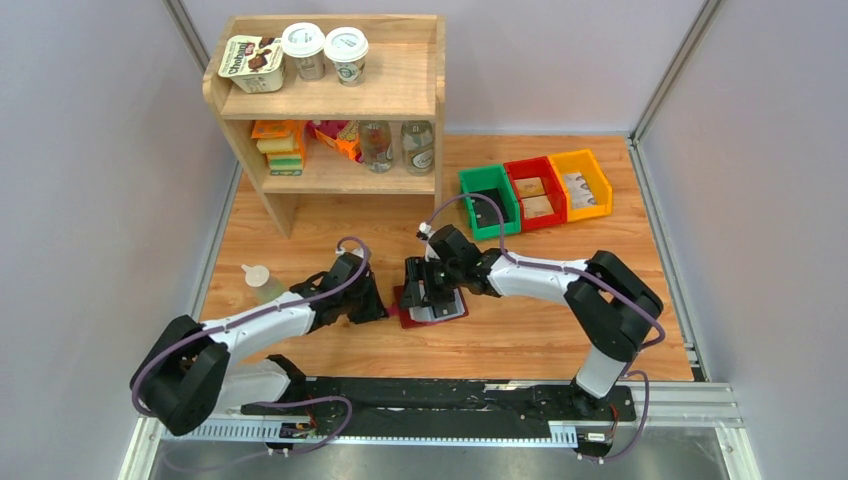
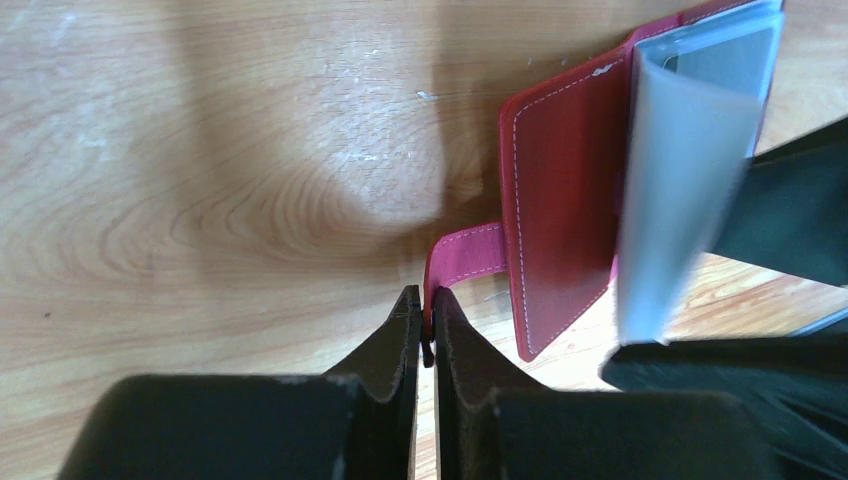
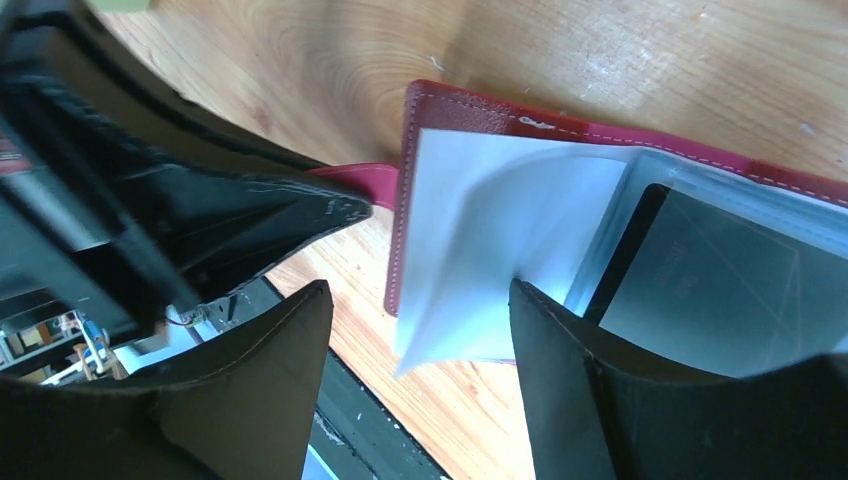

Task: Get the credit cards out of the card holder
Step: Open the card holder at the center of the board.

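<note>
The maroon card holder (image 1: 448,312) lies open on the wooden table between both arms. My left gripper (image 2: 428,322) is shut on its closing tab (image 2: 468,254), at the holder's left edge (image 1: 385,306). My right gripper (image 3: 420,292) is open above the holder's inside (image 1: 425,290). Its right finger (image 3: 550,340) touches a raised grey-blue plastic sleeve (image 3: 500,240), which bends upward. A dark grey credit card (image 3: 700,280) shows inside the sleeves on the right half. The sleeve also shows standing up in the left wrist view (image 2: 690,170), beside the red cover (image 2: 560,210).
A wooden shelf (image 1: 330,100) with cups, boxes and bottles stands at the back left. Green (image 1: 489,200), red (image 1: 535,192) and yellow (image 1: 581,184) bins sit at the back right. A small squeeze bottle (image 1: 261,281) lies left of the left arm. The black base rail (image 1: 450,395) runs along the near edge.
</note>
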`<state>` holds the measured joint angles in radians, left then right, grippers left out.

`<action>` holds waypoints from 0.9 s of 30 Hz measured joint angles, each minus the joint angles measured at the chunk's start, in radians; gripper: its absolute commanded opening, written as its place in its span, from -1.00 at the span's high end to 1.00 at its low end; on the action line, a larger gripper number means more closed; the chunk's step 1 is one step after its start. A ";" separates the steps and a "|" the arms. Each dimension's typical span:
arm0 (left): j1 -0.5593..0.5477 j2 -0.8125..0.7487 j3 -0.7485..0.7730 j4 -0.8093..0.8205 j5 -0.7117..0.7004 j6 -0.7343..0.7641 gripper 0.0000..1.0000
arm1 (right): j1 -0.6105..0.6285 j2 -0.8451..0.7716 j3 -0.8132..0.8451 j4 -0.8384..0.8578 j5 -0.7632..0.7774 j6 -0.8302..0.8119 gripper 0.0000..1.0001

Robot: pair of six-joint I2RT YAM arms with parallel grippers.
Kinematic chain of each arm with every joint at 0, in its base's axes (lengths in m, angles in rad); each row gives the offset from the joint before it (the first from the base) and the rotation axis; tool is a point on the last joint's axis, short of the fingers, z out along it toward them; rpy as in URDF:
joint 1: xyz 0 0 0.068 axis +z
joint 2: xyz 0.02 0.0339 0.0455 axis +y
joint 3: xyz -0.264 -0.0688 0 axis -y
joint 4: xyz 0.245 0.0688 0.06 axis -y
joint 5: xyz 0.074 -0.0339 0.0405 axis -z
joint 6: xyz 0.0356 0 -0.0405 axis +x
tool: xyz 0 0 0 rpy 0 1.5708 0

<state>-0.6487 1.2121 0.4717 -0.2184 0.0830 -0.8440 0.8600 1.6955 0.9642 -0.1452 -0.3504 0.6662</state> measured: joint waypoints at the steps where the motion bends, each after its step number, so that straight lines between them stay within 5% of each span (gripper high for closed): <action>1: 0.003 -0.021 -0.010 0.001 -0.004 -0.005 0.69 | 0.000 0.015 0.000 0.008 -0.007 0.000 -0.37; 9: 0.010 -0.166 -0.035 -0.020 -0.044 -0.028 0.14 | 0.000 0.112 0.042 0.021 -0.060 -0.002 -0.50; 21: 0.010 -0.370 0.001 -0.158 -0.113 -0.034 0.10 | 0.001 0.122 0.084 -0.024 -0.058 -0.028 -0.37; 27: 0.010 -0.378 0.090 -0.175 -0.105 -0.033 -0.11 | 0.001 0.066 0.111 -0.076 -0.023 -0.066 -0.36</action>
<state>-0.6388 0.8341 0.5613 -0.3939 -0.0223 -0.8768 0.8608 1.7615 1.0748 -0.2211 -0.3729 0.5999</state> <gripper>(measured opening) 0.527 0.680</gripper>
